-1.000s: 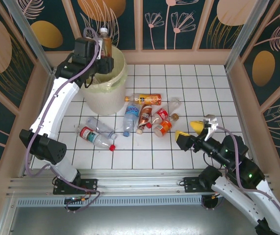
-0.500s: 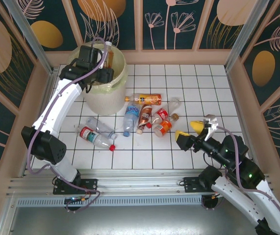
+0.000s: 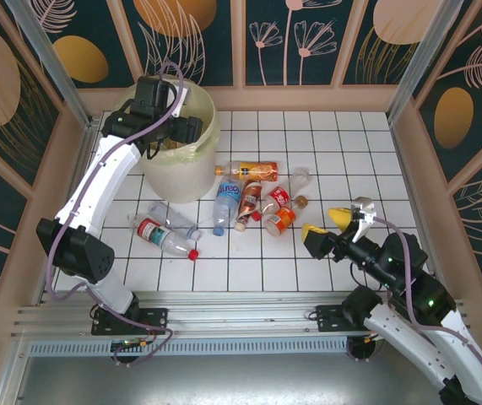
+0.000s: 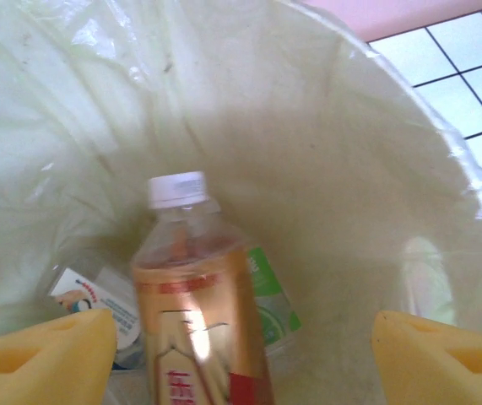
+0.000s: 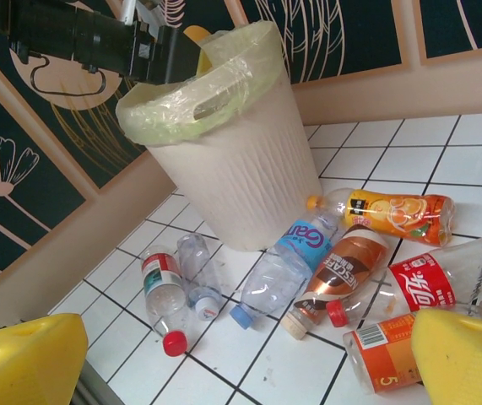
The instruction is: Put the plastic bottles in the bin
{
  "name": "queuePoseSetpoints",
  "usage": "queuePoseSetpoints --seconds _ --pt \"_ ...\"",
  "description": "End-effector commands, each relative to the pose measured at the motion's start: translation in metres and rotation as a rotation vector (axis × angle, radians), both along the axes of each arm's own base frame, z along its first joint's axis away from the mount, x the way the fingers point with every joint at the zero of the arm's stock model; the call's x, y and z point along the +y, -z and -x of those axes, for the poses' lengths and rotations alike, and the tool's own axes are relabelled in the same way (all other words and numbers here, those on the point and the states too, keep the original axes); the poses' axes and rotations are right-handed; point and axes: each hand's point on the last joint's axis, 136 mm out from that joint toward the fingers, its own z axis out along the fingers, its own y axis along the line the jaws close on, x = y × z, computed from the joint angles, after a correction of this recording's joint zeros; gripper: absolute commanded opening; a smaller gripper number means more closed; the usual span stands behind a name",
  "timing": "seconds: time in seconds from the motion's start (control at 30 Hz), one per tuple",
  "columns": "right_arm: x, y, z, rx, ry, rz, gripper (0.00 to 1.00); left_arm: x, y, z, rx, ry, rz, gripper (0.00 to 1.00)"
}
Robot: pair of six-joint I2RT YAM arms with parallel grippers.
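Overhead view: the left gripper (image 3: pixel 176 128) hangs over the mouth of the bin (image 3: pixel 177 173), which stands at the far left of the tiled table (image 3: pixel 350 152).

Left wrist view: the left gripper (image 4: pixel 241 342) has its yellow pads (image 4: pixel 42 359) set wide apart. The bronze bottle (image 4: pixel 194 312) lies between them, white cap up. It is much narrower than the gap and well clear of the right-hand pad, so it is not gripped. It sits inside the bin (image 4: pixel 350 169), against the liner. A green-label bottle (image 4: pixel 273 297) lies beneath it. A white-labelled item beside them is too hidden to identify.

The right gripper (image 3: pixel 325 224) is held high at the near right of the table with its fingers spread and nothing between them. The right wrist view shows the same: the right gripper (image 5: pixel 241 363) has its pads at the frame's bottom corners, facing the bin (image 5: pixel 241 177) and the loose bottles.

On the tiles, right of the bin:
- The orange bottle (image 3: pixel 253 170) (image 5: pixel 392 211) lies nearest the far wall.
- The blue bottle (image 3: pixel 226 202) (image 5: pixel 295 249), brown bottle (image 3: pixel 247 201) (image 5: pixel 338 270) and red bottle (image 3: pixel 278 200) (image 5: pixel 418 283) are bunched side by side.
- An orange-wrapped bottle (image 3: pixel 280 221) (image 5: pixel 380 342) lies just in front of the red bottle.

Near the bin's front, a clear bottle (image 3: pixel 171 219) (image 5: pixel 197 270) and a red-capped bottle (image 3: pixel 165 238) (image 5: pixel 166 299) lie close together, apart from the cluster.
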Motion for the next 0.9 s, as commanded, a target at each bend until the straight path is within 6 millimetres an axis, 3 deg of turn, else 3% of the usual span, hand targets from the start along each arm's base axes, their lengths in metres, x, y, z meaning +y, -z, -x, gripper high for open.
queuePoseSetpoints --seconds 0.0,0.13,0.23,0.43,0.57,0.73,0.87 --pt "0.000 -0.003 -0.006 -0.019 0.025 -0.014 0.99 -0.007 -0.027 0.007 -0.043 0.028 0.063 0.79" --pt "-0.005 -0.004 -0.013 0.000 0.073 -0.031 0.99 -0.019 -0.061 0.018 -0.107 0.075 0.180 0.79" --pt "-0.010 -0.002 -0.019 0.016 0.121 -0.042 0.99 -0.039 -0.082 0.037 -0.124 0.174 0.318 0.83" --pt "-0.023 0.016 -0.044 0.168 0.300 -0.036 0.98 -0.060 -0.081 0.082 -0.091 0.328 0.489 0.91" --pt "-0.036 0.031 -0.059 0.275 0.448 -0.042 0.98 -0.075 -0.066 0.119 -0.061 0.403 0.555 0.98" --pt "-0.030 0.052 -0.073 0.364 0.511 -0.021 0.96 -0.109 -0.032 0.159 -0.007 0.453 0.540 0.99" --pt "-0.021 0.073 -0.086 0.418 0.526 -0.017 0.86 -0.124 -0.003 0.178 0.039 0.446 0.500 0.99"
